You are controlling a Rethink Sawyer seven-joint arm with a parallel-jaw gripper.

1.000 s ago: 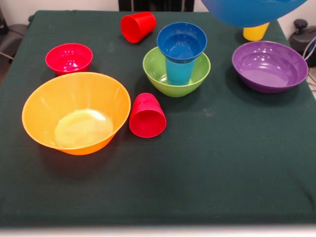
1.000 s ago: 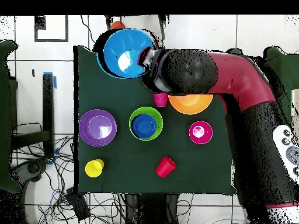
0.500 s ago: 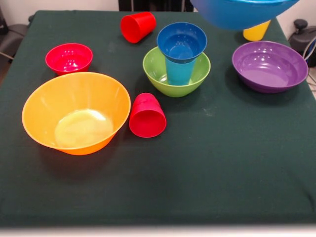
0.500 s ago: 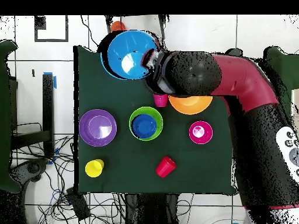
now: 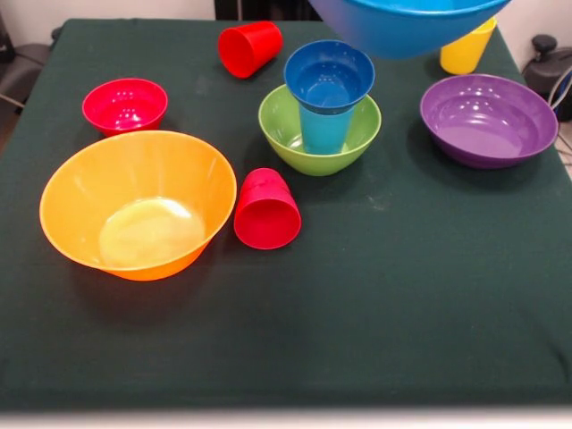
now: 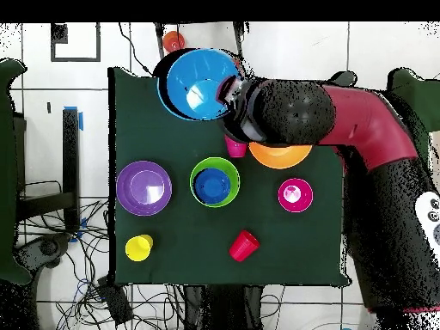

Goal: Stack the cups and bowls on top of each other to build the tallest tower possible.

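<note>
We are carrying the medium blue glossy plastic bowl high above the dark green cloth table, and we judge it is being kept aloft so it can pass over the other pieces without knocking them. Our gripper is at the bowl's rim in the overhead view, but the arm is covering it, so we cannot tell how it is closed; the bowl hanging clear of the table suggests it is being gripped by the rim. Below, the tower is standing as a light blue tapered plastic cup upright in the medium green bowl, with the small dark blue bowl seated on the cup. The carried bowl is hovering near this stack, off to one side of it rather than over it. The huge orange-yellow bowl, the small red bowl, the wide purple bowl, the yellow cup and two red cups lying tipped over are waiting apart on the cloth, unstacked.
</note>
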